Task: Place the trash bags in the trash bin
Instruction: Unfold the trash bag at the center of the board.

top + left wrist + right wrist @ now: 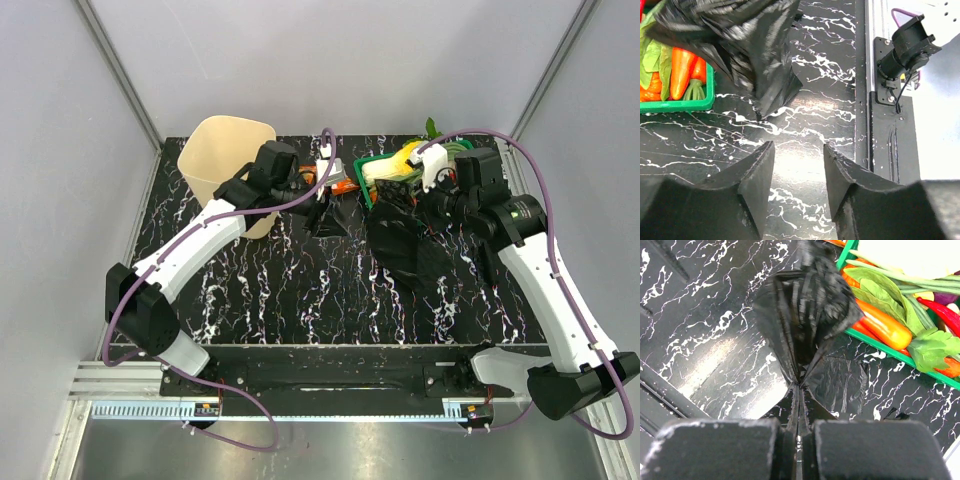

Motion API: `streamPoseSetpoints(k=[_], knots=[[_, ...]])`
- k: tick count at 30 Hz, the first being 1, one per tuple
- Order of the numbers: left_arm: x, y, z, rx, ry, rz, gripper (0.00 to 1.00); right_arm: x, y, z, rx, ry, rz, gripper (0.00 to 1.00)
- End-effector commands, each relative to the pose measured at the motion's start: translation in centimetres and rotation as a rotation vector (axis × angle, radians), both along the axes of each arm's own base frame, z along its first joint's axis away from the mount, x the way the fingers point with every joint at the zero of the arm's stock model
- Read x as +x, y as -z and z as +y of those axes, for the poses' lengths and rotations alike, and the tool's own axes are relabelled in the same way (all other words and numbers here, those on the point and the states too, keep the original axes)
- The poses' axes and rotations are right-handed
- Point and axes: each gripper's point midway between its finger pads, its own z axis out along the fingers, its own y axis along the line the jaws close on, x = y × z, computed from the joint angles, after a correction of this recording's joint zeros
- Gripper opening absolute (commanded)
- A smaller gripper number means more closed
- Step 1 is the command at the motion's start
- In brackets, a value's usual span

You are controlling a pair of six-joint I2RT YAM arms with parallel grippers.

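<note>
While the right gripper (799,407) clamps a glossy black plastic trash bag (805,310), the left gripper (797,160) stands released.

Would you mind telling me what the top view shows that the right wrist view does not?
Only the top view: the bin. Only the right wrist view: the right gripper shut on a fold of the big bag, seen close up. Both: the big bag, the green tray of vegetables, and the marbled table.
</note>
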Motion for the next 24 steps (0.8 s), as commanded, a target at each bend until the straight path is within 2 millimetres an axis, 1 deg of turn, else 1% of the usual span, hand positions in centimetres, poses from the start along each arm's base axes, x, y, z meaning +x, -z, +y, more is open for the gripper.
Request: streamPoseSetpoints(k=[1, 3, 7, 9, 11, 13, 15, 17, 20, 24], knots=[[-0.9, -2.6, -0.1, -0.078, 0.059, -0.046, 0.54, -1.0, -2.0, 0.4, 0.030, -0.058, -0.059, 0.00], [-0.2, -3.9, -0.6, -0.105, 0.039, -0.063, 0.63, -1.4, -1.6, 0.7, 0.036, -0.080, -0.043, 0.00], [3.3, -6.1, -1.3, -0.150, -0.125, -0.077, 0.77, -2.1, -1.0, 1.1, 0.047, -0.118, -0.016, 0.00], [4.7, -6.6, -2.0, -0.174, -0.203, -0.001, 0.78, -2.2, -0.9, 1.4, 0.060, -0.127, -0.011, 0.00], [5.3, -7.1, -2.9, -0.194, -0.227, 0.096, 0.78, -2.2, -0.7, 1.5, 0.071, -0.124, -0.009, 0.00], [5.9, -7.0, -3.6, -0.205, -0.257, 0.194, 0.78, -2.1, -0.5, 1.8, 0.086, -0.123, -0.009, 0.00], [6.4, -7.0, -4.2, -0.208, -0.281, 0.247, 0.79, -1.8, -0.1, 1.9, 0.090, -0.117, -0.006, 0.00], [6.5, -6.4, -4.6, -0.189, -0.294, 0.293, 0.79, -1.6, 0.0, 1.8, 0.094, -0.107, -0.012, 0.00], [6.3, -5.5, -5.0, -0.151, -0.321, 0.308, 0.79, -1.1, 0.0, 1.8, 0.094, -0.095, -0.033, 0.00], [5.7, -4.8, -5.9, -0.122, -0.325, 0.307, 0.78, -0.8, 0.1, 1.9, 0.096, -0.093, -0.038, 0.00]])
